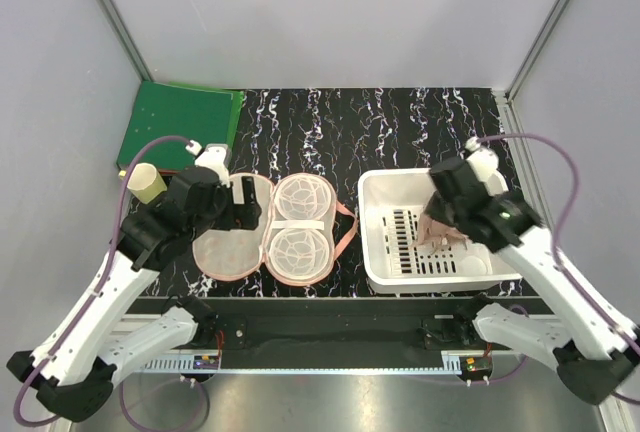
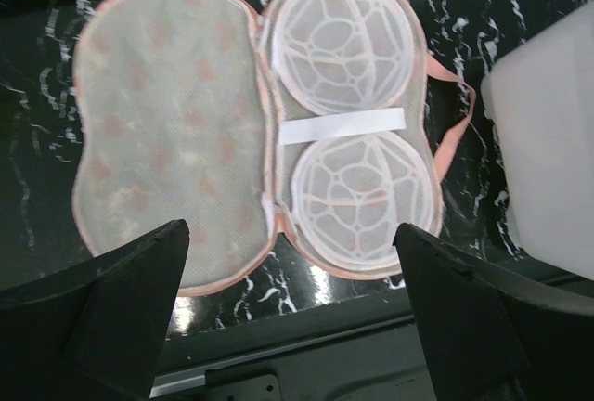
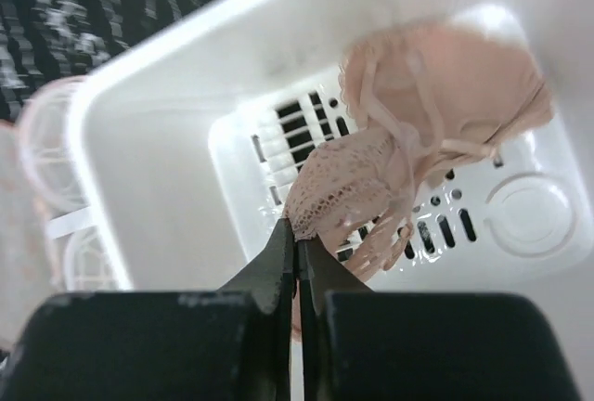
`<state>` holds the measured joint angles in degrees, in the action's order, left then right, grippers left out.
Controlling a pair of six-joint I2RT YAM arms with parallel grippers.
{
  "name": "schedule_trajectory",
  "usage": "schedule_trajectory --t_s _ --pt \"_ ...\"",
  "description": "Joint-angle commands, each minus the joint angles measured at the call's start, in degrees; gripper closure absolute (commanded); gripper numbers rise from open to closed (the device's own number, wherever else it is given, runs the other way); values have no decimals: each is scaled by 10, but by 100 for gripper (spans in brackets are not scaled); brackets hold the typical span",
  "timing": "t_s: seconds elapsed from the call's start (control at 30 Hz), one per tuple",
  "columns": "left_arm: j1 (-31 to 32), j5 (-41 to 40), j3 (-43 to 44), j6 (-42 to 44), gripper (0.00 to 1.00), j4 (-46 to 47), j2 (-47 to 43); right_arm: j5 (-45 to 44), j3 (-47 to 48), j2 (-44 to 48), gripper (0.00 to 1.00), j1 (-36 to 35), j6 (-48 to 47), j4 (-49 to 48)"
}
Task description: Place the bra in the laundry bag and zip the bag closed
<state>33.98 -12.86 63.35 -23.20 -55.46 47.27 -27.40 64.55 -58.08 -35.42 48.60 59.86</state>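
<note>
- My right pincer (image 3: 297, 237), lower centre, pinches the bra (image 3: 436, 113) by its lace edge inside the white basket (image 3: 158, 141).
- My left pincer (image 2: 290, 262) hangs spread above the opened laundry bag (image 2: 167, 141).

- Table (image 1: 400, 122): black surface with white marbling.
- Laundry bag (image 1: 298, 242): lies open, left of centre.
- White basket (image 1: 376, 232): right side.
- Green board (image 1: 180, 127): far-left corner.

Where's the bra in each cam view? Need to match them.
Top external: right of centre, bra inside the white basket.
Left wrist: not in it; only the basket's wall, right edge.
Right wrist: centre to upper right, lace edge pinched by the shut right pincer.
Shared landmark: the white basket, in all three.
</note>
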Motion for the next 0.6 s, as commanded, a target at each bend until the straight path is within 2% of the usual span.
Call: schedule_trajectory --t_s 0.0,0.1,0.2,0.23,0.33,0.5,0.57 --pt "-8 76 7 -29 1 45 17 13 107 54 100 0 -150 26" --pt "-19 121 15 -63 1 42 32 41 204 52 100 1 -227 9" --pt "-36 180 19 -97 1 42 41 110 311 12 100 1 -316 -20" --pt "-39 206 20 -105 1 44 41 161 339 -2 100 1 -330 -26" --pt "-44 235 15 -130 1 57 40 259 438 -50 100 0 -361 -64" --pt "-61 263 15 -177 1 68 1 376 516 -127 100 1 -372 -132" --pt "-67 262 15 -190 1 67 -25 465 537 -169 100 0 -368 -160"
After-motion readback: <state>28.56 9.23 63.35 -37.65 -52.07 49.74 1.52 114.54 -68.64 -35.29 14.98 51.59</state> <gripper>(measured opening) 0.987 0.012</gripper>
